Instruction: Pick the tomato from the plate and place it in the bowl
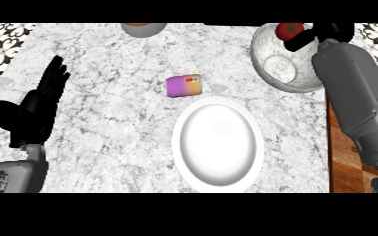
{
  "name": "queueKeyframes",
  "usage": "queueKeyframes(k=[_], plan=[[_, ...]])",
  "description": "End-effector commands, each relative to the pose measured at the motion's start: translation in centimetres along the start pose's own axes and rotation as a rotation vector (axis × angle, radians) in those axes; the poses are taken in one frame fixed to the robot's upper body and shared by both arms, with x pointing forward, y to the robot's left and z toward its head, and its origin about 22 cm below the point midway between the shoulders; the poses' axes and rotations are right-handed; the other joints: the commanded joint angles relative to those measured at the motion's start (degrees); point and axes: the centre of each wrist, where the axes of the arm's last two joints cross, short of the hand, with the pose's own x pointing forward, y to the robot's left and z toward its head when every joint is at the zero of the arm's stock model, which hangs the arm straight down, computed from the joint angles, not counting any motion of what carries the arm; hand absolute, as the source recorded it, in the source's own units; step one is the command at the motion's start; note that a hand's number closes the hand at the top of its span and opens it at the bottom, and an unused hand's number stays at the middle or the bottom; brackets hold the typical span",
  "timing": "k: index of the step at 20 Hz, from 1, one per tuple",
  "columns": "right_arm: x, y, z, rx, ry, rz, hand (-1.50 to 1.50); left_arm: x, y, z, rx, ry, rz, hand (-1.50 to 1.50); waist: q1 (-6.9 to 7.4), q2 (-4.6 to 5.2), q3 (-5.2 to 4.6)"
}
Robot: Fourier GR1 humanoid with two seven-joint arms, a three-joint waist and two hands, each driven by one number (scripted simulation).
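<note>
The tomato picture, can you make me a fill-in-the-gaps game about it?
1. The tomato is held over the ____.
2. The hand holding the tomato is the robot's ____ hand.
3. The white plate now has ____ on it.
4. The purple and orange packet lies on the ____.

Missing words: bowl; right; nothing; counter

orange-brown object (143,28) cut by top edge
</note>
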Motion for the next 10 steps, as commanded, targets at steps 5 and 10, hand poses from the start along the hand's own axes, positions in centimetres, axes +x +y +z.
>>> queueKeyframes(k=[5,10], plan=[[-6.9,2.4,-0.7,0.189,0.029,-0.069,-1.5,-0.3,-0.6,-0.6,-0.017,0.001,0.013,0.0,-0.09,0.21,0.08],[-7.0,-0.7,-1.9,0.087,-0.008,-0.401,-1.5,0.7,0.3,0.2,-0.001,0.001,0.008,0.0,-0.12,-0.13,0.19]])
